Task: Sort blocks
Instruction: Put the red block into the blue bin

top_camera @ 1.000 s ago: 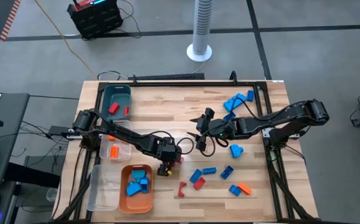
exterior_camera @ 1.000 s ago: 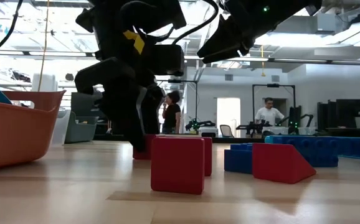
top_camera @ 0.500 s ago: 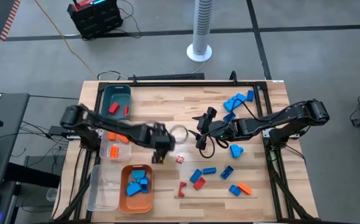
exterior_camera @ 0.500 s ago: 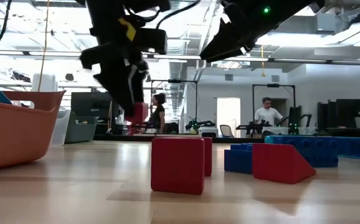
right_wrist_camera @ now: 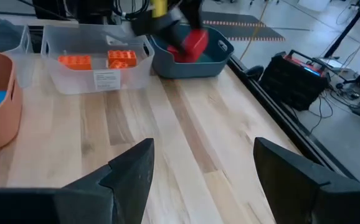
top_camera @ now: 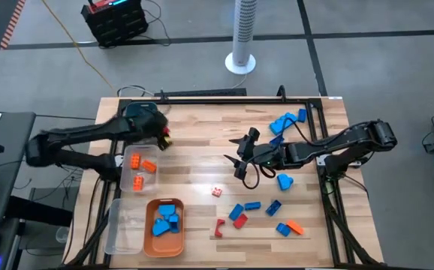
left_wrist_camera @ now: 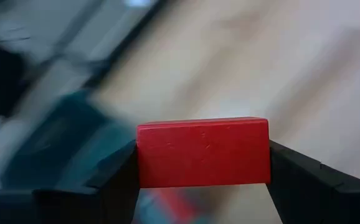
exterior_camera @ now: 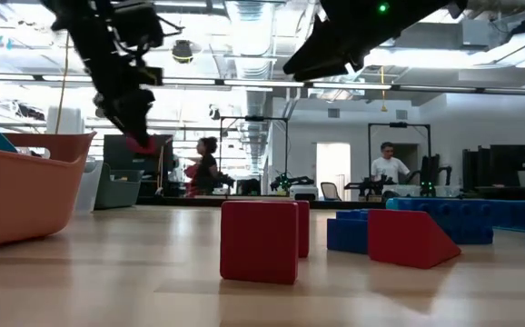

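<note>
My left gripper (top_camera: 161,138) is shut on a red block (left_wrist_camera: 202,152) and hangs in the air at the teal bin's (top_camera: 140,120) right rim. The right wrist view shows the block (right_wrist_camera: 194,42) above the teal bin (right_wrist_camera: 212,65), and the low view shows it (exterior_camera: 142,143) well off the table. My right gripper (top_camera: 239,155) waits open above the middle of the table, fingers wide apart (right_wrist_camera: 202,180). Loose blocks lie flat on the wood: red, blue and orange ones (top_camera: 254,210) near the front, light blue ones (top_camera: 286,121) at the far right. My left gripper pinches the red block between its two fingers, one finger (left_wrist_camera: 114,180) on each short end face (left_wrist_camera: 144,155). The fingers come from above, slanting down. The block sits level across the gap, lifted clear of table and bin.
The teal bin holds red blocks (top_camera: 137,130). A clear bin (top_camera: 139,174) with orange blocks sits in front of it. An orange tray (top_camera: 164,234) with blue blocks and another clear bin (top_camera: 122,225) stand at the near left. A small red block (top_camera: 216,192) lies mid-table.
My left gripper has risen from the table beside the orange tray, carrying the red block, and swung toward the far left edge to the teal bin. The block went from table level to well above it. The right arm has kept still.
</note>
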Tool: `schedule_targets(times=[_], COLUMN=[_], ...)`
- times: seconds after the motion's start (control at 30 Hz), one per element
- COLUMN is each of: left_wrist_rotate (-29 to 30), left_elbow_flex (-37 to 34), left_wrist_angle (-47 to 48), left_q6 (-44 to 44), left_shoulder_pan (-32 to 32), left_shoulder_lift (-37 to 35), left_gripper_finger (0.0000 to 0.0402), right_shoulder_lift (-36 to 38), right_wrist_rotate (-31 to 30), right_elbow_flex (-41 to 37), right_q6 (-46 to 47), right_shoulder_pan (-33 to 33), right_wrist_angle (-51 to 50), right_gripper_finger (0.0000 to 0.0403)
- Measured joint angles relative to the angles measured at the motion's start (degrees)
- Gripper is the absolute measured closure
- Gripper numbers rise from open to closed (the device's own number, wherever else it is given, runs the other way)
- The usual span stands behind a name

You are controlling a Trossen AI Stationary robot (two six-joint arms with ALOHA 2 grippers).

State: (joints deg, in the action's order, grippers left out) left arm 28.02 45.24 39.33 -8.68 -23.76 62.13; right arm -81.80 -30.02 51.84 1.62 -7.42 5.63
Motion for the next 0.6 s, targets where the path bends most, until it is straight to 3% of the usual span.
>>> schedule_targets(times=[0.17,0.37,0.6], left_wrist_rotate=[3.12,-3.14,-8.21], left_elbow_flex=[-0.38,-0.53,1.16], left_wrist_angle=[6.83,12.1,14.04], left_q6=[0.73,2.81,5.63], left_shoulder_pan=[-9.07,-16.98,-18.27], left_shoulder_lift=[-1.67,2.51,6.56], left_gripper_finger=[0.0122,0.0121,0.0025], right_shoulder_lift=[0.0,-0.02,-0.04], right_wrist_rotate=[0.35,0.38,0.4], right_elbow_flex=[0.0,0.0,0.0], right_q6=[0.03,0.06,-0.01], right_shoulder_pan=[-0.02,-0.29,-1.25], right_wrist_angle=[-0.46,-0.42,-0.55], right_gripper_finger=[0.0123,0.0123,0.0123])
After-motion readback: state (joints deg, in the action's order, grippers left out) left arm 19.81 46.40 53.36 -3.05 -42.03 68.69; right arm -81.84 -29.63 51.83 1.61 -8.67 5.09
